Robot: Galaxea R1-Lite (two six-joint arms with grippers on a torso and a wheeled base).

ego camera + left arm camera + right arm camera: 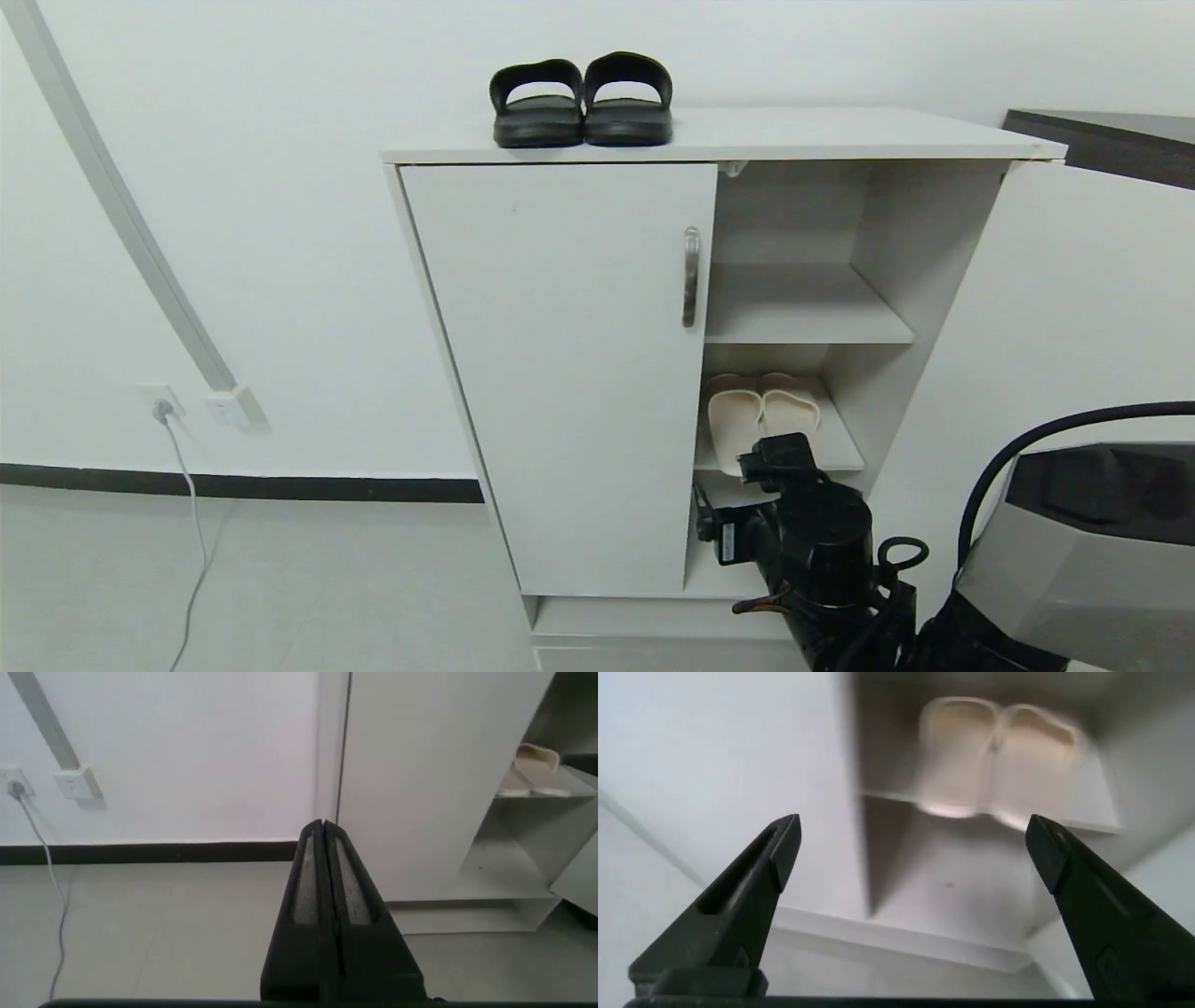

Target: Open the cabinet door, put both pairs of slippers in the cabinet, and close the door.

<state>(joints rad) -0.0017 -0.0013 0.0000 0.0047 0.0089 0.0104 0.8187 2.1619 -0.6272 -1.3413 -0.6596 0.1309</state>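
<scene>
Matt white laminate cabinet (560, 373), brushed metal handle (690, 276), matt rubbery black slippers (581, 121), smooth cream slippers (758, 420)

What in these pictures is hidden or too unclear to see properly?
Head view: the closed left door hides whatever lies behind it.
Head view: the right arm covers the near ends of the beige slippers.
Head view: the open right door runs off the picture's right edge.
Right wrist view: the beige slippers are blurred.

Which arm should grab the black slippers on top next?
Probably right: the right claw is open, at the cabinet. The left claw is shut, well above the floor, far from the black slippers.
</scene>
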